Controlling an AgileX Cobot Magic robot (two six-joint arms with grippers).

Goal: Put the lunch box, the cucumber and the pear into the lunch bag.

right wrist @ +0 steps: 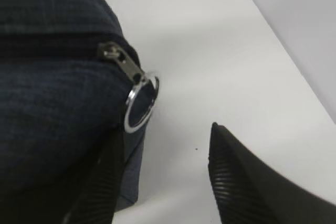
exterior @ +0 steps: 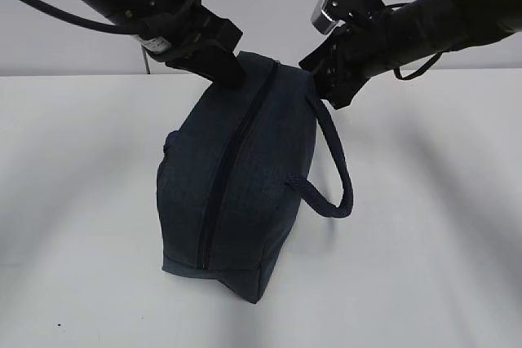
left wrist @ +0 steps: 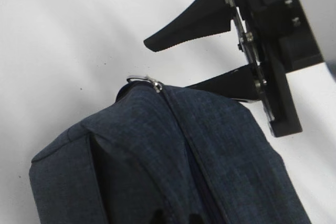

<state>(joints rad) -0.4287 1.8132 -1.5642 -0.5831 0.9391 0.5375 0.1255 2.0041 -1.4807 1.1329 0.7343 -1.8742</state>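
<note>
Your right tool [right wrist: 163,177] stands open, silver ring pull [right wrist: 140,102] loose just left of it. Left tool [exterior: 222,67] pinches the zipped navy fabric lunch bag [exterior: 241,177], steadying it.

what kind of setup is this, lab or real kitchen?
Likely a lab bench, not a kitchen: a bare white table, a plain pale wall behind it, and only the navy lunch bag between two black robot arms.

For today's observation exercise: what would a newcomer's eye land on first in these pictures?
The dark navy lunch bag stands mid-table, zipper closed along its top. Both black arms meet at its far end, where the silver ring pull hangs beside the right gripper, whose jaws stand apart.
</note>
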